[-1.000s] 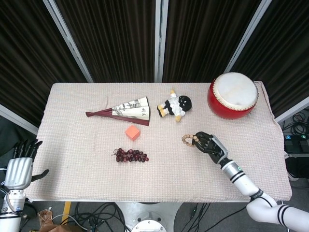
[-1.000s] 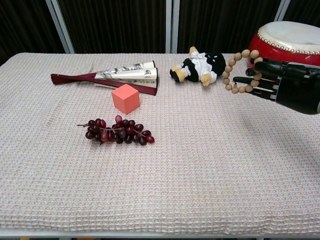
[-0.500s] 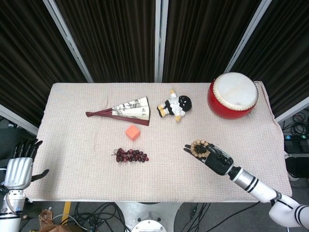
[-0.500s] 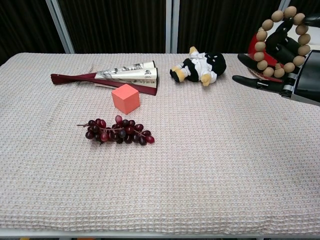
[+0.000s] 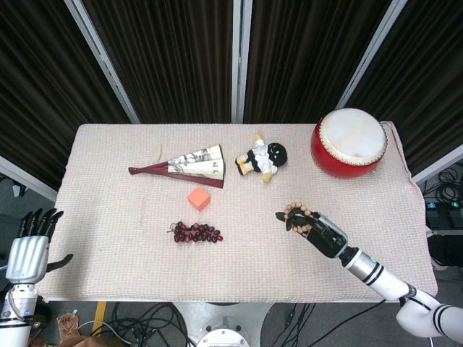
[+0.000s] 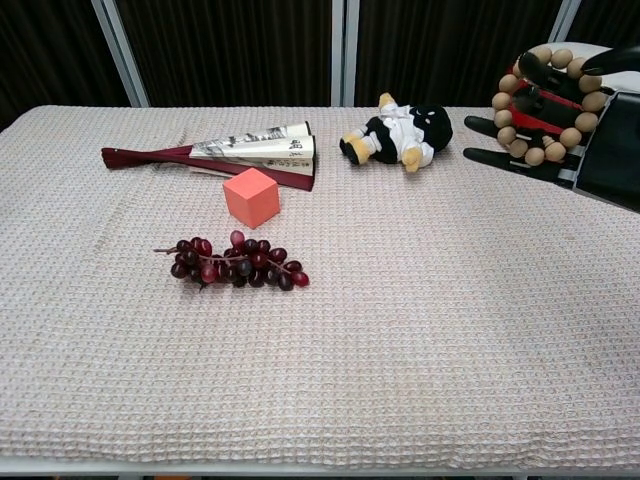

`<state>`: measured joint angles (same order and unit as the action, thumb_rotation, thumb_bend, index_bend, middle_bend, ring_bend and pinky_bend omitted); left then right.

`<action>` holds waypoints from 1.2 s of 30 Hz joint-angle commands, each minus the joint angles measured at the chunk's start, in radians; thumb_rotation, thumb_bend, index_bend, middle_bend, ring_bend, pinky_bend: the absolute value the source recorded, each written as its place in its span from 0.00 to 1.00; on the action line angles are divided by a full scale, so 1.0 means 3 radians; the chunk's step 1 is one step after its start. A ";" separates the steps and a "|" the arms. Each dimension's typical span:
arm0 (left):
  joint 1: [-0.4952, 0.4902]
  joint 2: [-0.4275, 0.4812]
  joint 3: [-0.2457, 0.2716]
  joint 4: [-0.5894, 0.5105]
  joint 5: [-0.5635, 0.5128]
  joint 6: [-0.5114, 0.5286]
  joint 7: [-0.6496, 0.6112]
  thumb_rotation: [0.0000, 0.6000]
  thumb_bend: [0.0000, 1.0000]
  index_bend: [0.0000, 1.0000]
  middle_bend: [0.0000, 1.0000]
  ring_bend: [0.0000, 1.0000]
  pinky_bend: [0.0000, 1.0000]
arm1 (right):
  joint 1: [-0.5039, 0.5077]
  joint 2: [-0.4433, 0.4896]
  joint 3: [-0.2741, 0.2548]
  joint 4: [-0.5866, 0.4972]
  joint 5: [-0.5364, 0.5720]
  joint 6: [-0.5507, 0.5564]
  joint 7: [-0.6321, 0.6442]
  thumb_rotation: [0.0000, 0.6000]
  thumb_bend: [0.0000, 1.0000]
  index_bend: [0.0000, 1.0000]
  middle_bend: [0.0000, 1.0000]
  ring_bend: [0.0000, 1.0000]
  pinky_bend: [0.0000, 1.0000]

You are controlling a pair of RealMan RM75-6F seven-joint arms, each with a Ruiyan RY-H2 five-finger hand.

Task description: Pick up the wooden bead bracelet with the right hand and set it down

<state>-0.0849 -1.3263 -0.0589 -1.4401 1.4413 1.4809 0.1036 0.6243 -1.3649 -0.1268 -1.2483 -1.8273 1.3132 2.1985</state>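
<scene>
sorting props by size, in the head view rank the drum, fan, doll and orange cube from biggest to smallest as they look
1. Fan and drum: too close to rank; fan longer, drum bulkier.
2. Doll.
3. Orange cube, clearly smallest.

The right hand (image 5: 318, 230) reaches in from the lower right on a black-and-white banded forearm, raised above the table (image 5: 108, 238), with the wooden bead bracelet (image 6: 545, 105) looped over its dark fingers (image 6: 500, 158) — they point toward the left. The left hand (image 5: 29, 246) hangs off the table's left edge — silver back showing, black fingers up and apart, holding nothing.
</scene>
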 commanded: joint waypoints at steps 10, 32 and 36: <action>-0.0001 -0.0010 0.0003 0.0023 -0.0024 -0.0028 -0.0011 1.00 0.00 0.14 0.10 0.00 0.00 | -0.0171 -0.0195 0.0207 -0.0255 0.0571 -0.0209 -0.1524 0.49 0.42 0.32 0.47 0.11 0.00; -0.0011 -0.0037 -0.0009 0.0075 -0.0086 -0.0082 -0.0011 1.00 0.00 0.14 0.10 0.00 0.00 | -0.0018 -0.0445 0.0231 0.0088 0.0528 -0.0352 -0.1230 0.19 0.64 0.33 0.48 0.11 0.00; -0.0014 -0.0041 -0.0012 0.0083 -0.0088 -0.0085 -0.0013 1.00 0.00 0.14 0.10 0.00 0.00 | -0.0021 -0.0465 0.0228 0.0114 0.0535 -0.0341 -0.1223 0.19 0.66 0.33 0.49 0.11 0.00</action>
<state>-0.0892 -1.3385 -0.0625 -1.4153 1.4149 1.4554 0.0997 0.6179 -1.5021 -0.0580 -1.2165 -1.6675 1.2095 1.8278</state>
